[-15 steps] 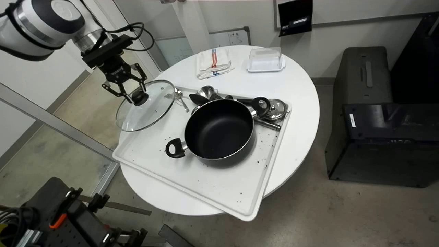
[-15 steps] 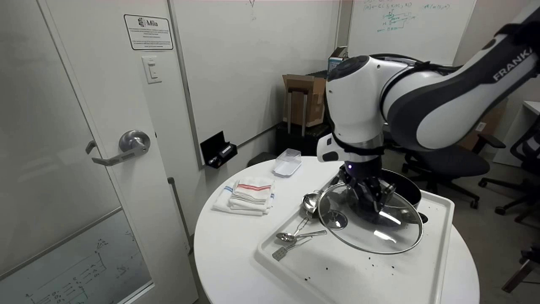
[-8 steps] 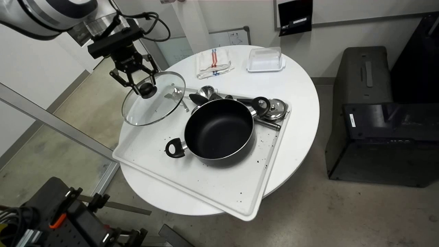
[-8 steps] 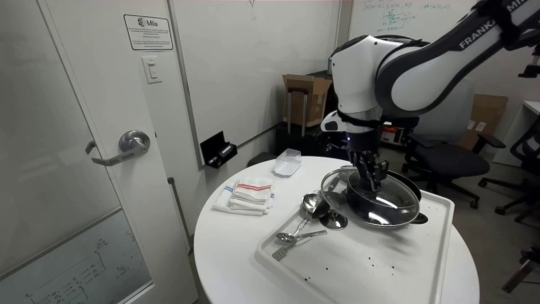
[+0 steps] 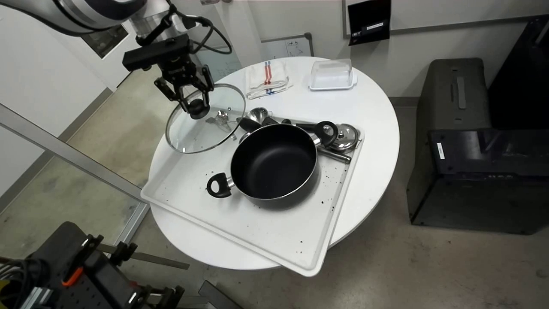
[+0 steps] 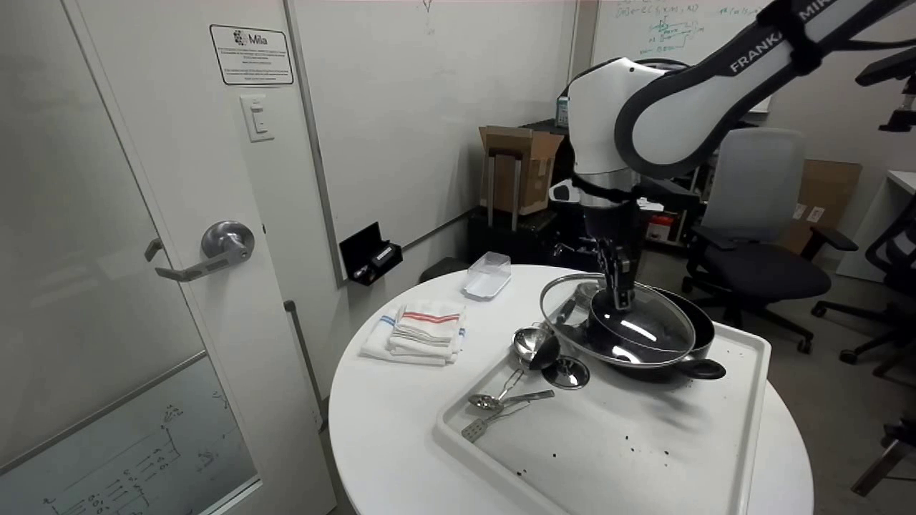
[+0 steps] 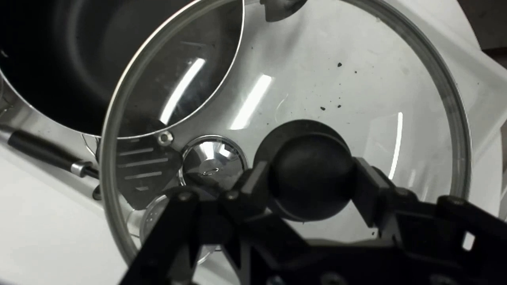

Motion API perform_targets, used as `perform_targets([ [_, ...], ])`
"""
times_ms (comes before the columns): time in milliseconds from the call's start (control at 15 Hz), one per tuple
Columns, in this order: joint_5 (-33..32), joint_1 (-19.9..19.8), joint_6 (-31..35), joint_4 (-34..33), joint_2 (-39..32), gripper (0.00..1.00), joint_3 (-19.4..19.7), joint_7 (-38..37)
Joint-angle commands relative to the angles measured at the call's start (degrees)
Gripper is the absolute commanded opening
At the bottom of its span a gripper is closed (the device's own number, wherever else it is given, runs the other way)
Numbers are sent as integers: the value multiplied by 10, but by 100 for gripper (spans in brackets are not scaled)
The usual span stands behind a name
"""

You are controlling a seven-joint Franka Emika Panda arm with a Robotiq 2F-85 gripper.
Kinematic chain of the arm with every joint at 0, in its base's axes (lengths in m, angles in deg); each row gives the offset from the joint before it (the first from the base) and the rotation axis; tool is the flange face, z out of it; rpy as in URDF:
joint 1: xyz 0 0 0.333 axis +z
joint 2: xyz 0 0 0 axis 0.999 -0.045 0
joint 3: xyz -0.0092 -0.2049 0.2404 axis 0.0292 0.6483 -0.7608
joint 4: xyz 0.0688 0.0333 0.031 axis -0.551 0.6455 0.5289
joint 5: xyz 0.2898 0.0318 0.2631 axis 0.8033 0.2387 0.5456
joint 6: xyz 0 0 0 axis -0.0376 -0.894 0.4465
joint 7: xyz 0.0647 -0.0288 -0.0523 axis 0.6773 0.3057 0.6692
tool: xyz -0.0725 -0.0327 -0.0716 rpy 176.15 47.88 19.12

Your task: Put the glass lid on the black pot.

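Note:
The glass lid (image 5: 188, 133) is held up by its black knob in my gripper (image 5: 197, 105), above the tray's far-left side and beside the pot in an exterior view. It looks slightly tilted. In the wrist view, the gripper (image 7: 311, 174) is shut on the knob, one finger on each side, and the lid (image 7: 356, 99) spreads out beneath. The black pot (image 5: 274, 167) stands uncovered on the tray. In an exterior view the lid (image 6: 637, 336) hides part of the pot (image 6: 690, 307). In the wrist view the pot (image 7: 99, 59) is at upper left, partly seen through the glass.
A white tray (image 5: 188, 184) lies on a round white table (image 5: 377, 124). Utensils (image 5: 257, 116) and a small metal lid (image 5: 346, 138) lie close around the pot's far side. Folded towels (image 5: 268, 77) and a clear-covered dish (image 5: 332, 75) stand at the table's back.
My gripper has moved with the lid, rightward and slightly upward in an exterior view, bringing the lid nearer the pot. The pot and the other objects have not moved.

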Motion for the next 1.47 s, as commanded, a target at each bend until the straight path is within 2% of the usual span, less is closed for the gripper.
perform_targets([
  [0, 52, -7, -25, -48, -31, 27, 2, -59],
  [533, 155, -36, -16, -70, -57, 27, 10, -164],
  [1400, 208, -72, -23, -55, -55, 27, 55, -268],
])
